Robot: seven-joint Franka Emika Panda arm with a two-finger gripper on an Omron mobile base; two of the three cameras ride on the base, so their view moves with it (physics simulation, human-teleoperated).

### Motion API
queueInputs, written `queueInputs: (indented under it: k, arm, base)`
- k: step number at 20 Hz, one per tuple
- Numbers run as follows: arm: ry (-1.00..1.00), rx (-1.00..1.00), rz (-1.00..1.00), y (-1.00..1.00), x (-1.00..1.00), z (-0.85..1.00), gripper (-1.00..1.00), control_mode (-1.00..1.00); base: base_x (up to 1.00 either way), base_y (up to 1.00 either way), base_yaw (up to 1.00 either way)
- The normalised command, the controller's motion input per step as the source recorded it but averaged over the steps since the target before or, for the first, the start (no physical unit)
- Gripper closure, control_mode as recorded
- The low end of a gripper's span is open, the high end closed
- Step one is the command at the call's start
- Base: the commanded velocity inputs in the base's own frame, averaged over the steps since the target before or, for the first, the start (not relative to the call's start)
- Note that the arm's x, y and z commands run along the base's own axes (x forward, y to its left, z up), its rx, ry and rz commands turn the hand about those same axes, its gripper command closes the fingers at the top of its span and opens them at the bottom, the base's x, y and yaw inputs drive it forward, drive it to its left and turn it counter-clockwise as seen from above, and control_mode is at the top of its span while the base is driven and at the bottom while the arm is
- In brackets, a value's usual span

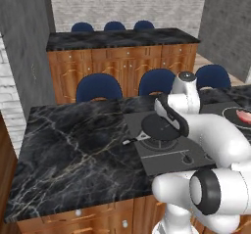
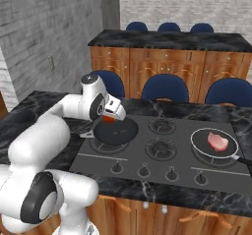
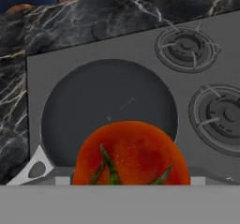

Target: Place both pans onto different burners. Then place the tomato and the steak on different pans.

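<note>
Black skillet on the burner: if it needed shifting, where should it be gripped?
By its thin handle, which juts past the rim toward the counter. The skillet is probably too wide and flat for the jaws, so come down from above with the jaws across the handle. The gripper holds the tomato, which would have to go first.

I read the skillet (image 3: 108, 106) as matt black, the tomato (image 3: 133, 150) glossy, the counter (image 1: 73, 150) polished marble, probably.

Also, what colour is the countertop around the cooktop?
Black marble countertop with pale veins, clearest in the left base view.
</note>
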Motion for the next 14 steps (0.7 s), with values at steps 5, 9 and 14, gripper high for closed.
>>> queueInputs:
  k: [5, 9, 14]
  arm:
    - [0.05, 0.0, 0.0, 0.06, 0.32, -0.48, 1.0, -1.0]
    - [0.06, 0.0, 0.0, 0.02, 0.25, -0.49, 1.0, -1.0]
    - [0.05, 0.0, 0.01, 0.0, 0.27, -0.47, 1.0, -1.0]
  base:
    - [0.0, 0.0, 0.0]
    - [0.0, 0.0, 0.0]
    - [0.0, 0.0, 0.0]
